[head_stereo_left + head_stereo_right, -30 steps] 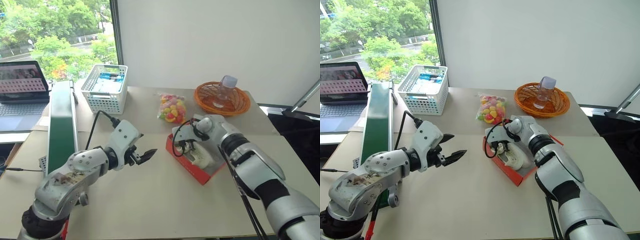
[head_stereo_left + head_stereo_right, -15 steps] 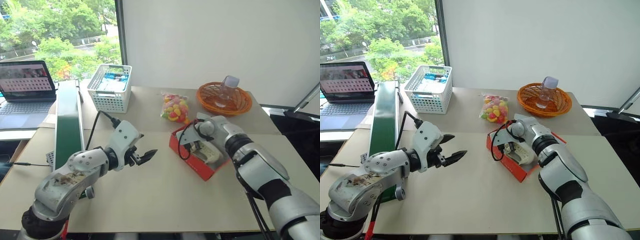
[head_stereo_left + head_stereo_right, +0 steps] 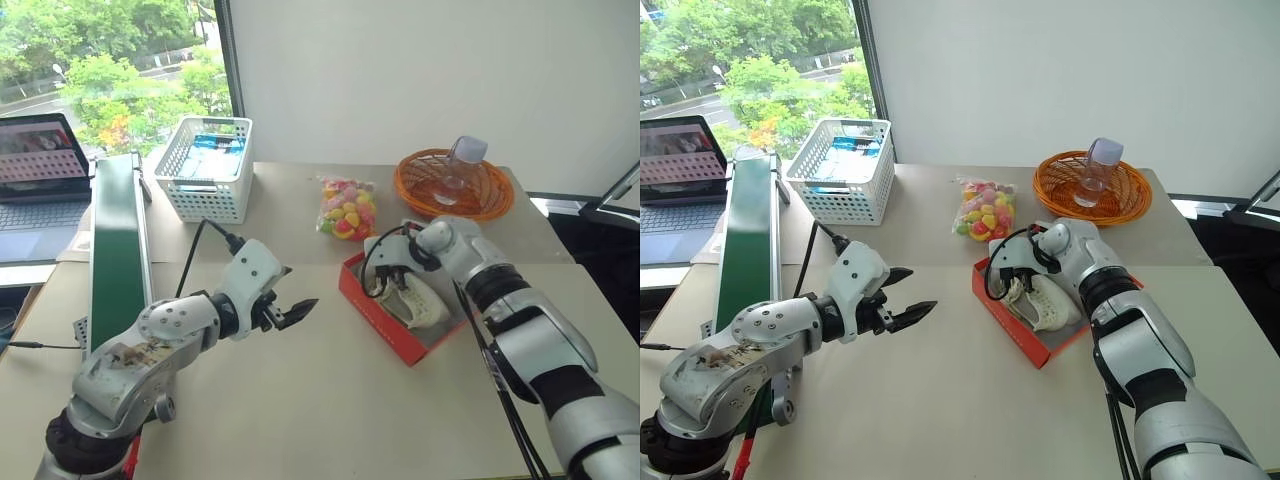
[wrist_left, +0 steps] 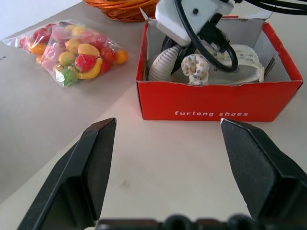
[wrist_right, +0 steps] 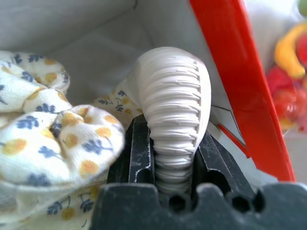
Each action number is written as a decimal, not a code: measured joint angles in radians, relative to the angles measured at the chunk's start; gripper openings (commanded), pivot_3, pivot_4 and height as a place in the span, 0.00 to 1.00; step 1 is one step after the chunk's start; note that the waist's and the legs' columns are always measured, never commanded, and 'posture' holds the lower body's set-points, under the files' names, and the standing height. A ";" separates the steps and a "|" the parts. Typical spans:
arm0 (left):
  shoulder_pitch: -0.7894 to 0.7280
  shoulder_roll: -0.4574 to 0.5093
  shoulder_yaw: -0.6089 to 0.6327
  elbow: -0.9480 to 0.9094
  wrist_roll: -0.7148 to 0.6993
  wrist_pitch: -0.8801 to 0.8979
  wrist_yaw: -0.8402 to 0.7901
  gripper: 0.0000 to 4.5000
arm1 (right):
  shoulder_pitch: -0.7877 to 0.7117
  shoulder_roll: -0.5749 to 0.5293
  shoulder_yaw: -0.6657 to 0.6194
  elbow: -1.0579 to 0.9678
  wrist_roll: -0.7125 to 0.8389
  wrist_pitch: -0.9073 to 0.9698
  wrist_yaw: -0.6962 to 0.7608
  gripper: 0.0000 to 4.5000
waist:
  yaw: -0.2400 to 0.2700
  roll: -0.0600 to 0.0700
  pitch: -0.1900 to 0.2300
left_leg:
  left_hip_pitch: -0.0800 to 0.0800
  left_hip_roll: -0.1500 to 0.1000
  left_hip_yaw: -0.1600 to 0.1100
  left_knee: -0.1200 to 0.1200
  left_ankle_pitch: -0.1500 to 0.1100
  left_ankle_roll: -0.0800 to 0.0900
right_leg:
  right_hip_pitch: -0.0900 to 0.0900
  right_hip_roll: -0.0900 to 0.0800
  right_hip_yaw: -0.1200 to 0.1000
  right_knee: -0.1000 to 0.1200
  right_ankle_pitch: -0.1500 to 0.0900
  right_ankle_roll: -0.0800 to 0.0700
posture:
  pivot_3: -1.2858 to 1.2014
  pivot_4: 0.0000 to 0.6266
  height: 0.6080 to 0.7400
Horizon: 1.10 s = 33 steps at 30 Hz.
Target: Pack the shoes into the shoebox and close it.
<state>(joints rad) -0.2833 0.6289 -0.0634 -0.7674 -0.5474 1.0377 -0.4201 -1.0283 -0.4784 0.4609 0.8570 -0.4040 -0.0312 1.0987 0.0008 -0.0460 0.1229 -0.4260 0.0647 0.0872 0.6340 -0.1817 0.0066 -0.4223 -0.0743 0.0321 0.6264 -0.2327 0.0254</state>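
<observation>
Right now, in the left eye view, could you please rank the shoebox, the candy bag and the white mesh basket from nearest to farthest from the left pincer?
1. shoebox, just right of the left pincer.
2. candy bag, beyond it, toward the wall.
3. white mesh basket, far back on the window side.

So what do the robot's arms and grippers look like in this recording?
Both arms have silver-grey metallic shells with black joint sections. The left gripper has two black wedge-shaped fingers on a white wrist housing with a black cable. The right gripper has a similar white housing with looped black cables.
</observation>
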 measured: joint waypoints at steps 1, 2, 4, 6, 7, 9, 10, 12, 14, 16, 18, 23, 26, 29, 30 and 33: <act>-0.001 0.000 -0.001 0.001 0.001 -0.001 -0.002 0.82 | 0.008 -0.003 -0.014 -0.021 0.015 0.028 0.014 0.11 | -0.001 0.000 0.001 | 0.000 0.000 0.001 -0.001 0.000 0.000 | -0.001 0.001 0.000 0.000 0.001 0.002 | 0.52 0.24 1.00; -0.003 0.000 -0.003 0.003 0.002 -0.005 -0.005 0.82 | 0.022 -0.009 -0.029 -0.047 0.031 0.057 0.025 0.11 | -0.001 0.000 0.001 | 0.000 0.000 0.003 -0.002 0.000 0.000 | -0.001 0.001 0.000 0.000 0.001 0.002 | 0.52 0.24 1.00; -0.016 0.000 -0.005 0.010 0.008 -0.014 -0.008 0.82 | 0.031 -0.019 -0.047 -0.078 0.041 0.100 0.031 0.40 | -0.001 0.002 0.004 | 0.000 0.000 0.004 -0.003 0.000 0.000 | -0.001 0.001 -0.001 -0.001 0.000 0.001 | 0.52 0.24 1.00; -0.016 0.000 -0.005 0.016 0.010 -0.017 -0.010 0.82 | 0.035 -0.023 -0.053 -0.089 0.044 0.116 0.024 0.54 | -0.001 0.004 0.008 | 0.000 -0.001 0.005 -0.003 0.000 0.000 | -0.001 0.000 -0.001 -0.001 -0.004 -0.002 | 0.52 0.24 1.00; -0.016 0.000 -0.006 0.019 0.010 -0.018 -0.012 0.82 | 0.036 -0.028 -0.057 -0.103 0.044 0.128 0.017 0.61 | 0.000 0.005 0.011 | -0.001 -0.001 0.005 -0.003 0.000 0.000 | -0.001 0.000 -0.001 -0.001 -0.004 -0.002 | 0.52 0.24 1.00; -0.016 0.000 -0.009 0.021 0.013 -0.020 -0.014 0.82 | 0.042 -0.039 -0.063 -0.135 0.044 0.148 0.006 0.75 | 0.002 0.005 0.015 | -0.001 -0.002 0.005 -0.002 0.000 0.000 | -0.001 0.000 -0.001 -0.001 -0.004 -0.002 | 0.52 0.24 1.00; -0.016 0.000 -0.011 0.021 0.016 -0.023 -0.015 0.82 | 0.050 -0.044 -0.067 -0.152 0.043 0.159 -0.001 0.83 | 0.003 0.005 0.016 | -0.002 -0.002 0.005 -0.002 0.000 0.000 | -0.001 0.000 -0.001 -0.001 -0.004 -0.001 | 0.52 0.24 1.00; -0.016 0.000 -0.014 0.021 0.017 -0.028 -0.017 0.82 | 0.068 -0.047 -0.074 -0.187 0.043 0.185 -0.012 0.99 | 0.005 0.005 0.018 | -0.002 -0.002 0.005 -0.002 0.000 0.000 | -0.001 -0.001 -0.001 -0.001 -0.003 0.001 | 0.52 0.24 1.00; -0.016 0.000 -0.017 0.021 0.018 -0.028 -0.021 0.82 | 0.084 -0.048 -0.074 -0.214 0.043 0.211 -0.013 1.00 | 0.004 0.005 0.020 | -0.003 -0.002 0.005 -0.002 0.000 0.000 | -0.002 0.000 -0.001 -0.001 -0.002 0.003 | 0.52 0.24 1.00; -0.017 0.000 -0.020 0.021 0.019 -0.029 -0.022 0.82 | 0.101 -0.048 -0.077 -0.244 0.046 0.241 -0.007 1.00 | 0.004 0.005 0.021 | -0.003 -0.002 0.004 -0.002 0.000 0.000 | -0.002 0.000 -0.001 -0.001 -0.001 0.005 | 0.52 0.24 1.00; -0.017 0.000 -0.020 0.022 0.021 -0.029 -0.023 0.82 | 0.110 -0.048 -0.084 -0.280 0.068 0.293 0.018 1.00 | 0.003 0.005 0.022 | -0.004 -0.002 0.004 -0.002 0.000 0.000 | -0.002 0.000 -0.002 -0.001 -0.001 0.005 | 0.52 0.24 1.00; -0.019 0.000 -0.021 0.030 0.031 -0.029 -0.027 0.82 | 0.115 -0.055 -0.115 -0.368 0.147 0.448 0.122 1.00 | -0.001 0.005 0.025 | -0.004 -0.001 0.004 -0.002 0.000 0.000 | -0.002 0.001 -0.002 -0.001 -0.001 0.005 | 0.52 0.24 1.00; -0.025 0.000 -0.026 0.040 0.033 -0.030 -0.031 0.82 | 0.129 -0.078 -0.128 -0.478 0.237 0.611 0.219 1.00 | -0.003 0.005 0.028 | -0.005 -0.001 0.004 -0.002 0.000 0.000 | -0.003 0.001 -0.002 0.000 -0.001 0.005 | 0.52 0.24 1.00; -0.033 0.000 -0.028 0.040 0.035 -0.033 -0.034 0.82 | 0.129 -0.102 -0.146 -0.540 0.281 0.691 0.245 1.00 | -0.003 0.005 0.029 | -0.005 -0.001 0.004 -0.001 0.000 0.000 | -0.003 0.001 -0.002 0.000 -0.001 0.005 | 0.52 0.24 1.00; -0.033 0.000 -0.028 0.040 0.036 -0.033 -0.035 0.82 | 0.129 -0.106 -0.151 -0.544 0.288 0.698 0.245 1.00 | -0.003 0.005 0.029 | -0.005 -0.001 0.004 -0.001 0.000 0.000 | -0.003 0.001 -0.003 0.000 -0.001 0.005 | 0.52 0.24 1.00; -0.037 0.000 -0.035 0.053 0.039 -0.035 -0.042 0.82 | 0.117 -0.122 -0.162 -0.541 0.310 0.718 0.227 1.00 | -0.004 0.005 0.029 | -0.005 -0.001 0.004 -0.001 0.000 0.000 | -0.003 0.001 -0.003 0.000 -0.001 0.005 | 0.52 0.24 1.00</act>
<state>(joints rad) -0.3205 0.6288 -0.0981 -0.7147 -0.5088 1.0030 -0.4618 -0.9112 -0.6002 0.2989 0.3163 -0.0942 0.6872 1.3252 -0.0035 -0.0410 0.1516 -0.4309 0.0633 0.0912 0.6334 -0.1818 0.0064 -0.4253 -0.0731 0.0295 0.6267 -0.2338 0.0302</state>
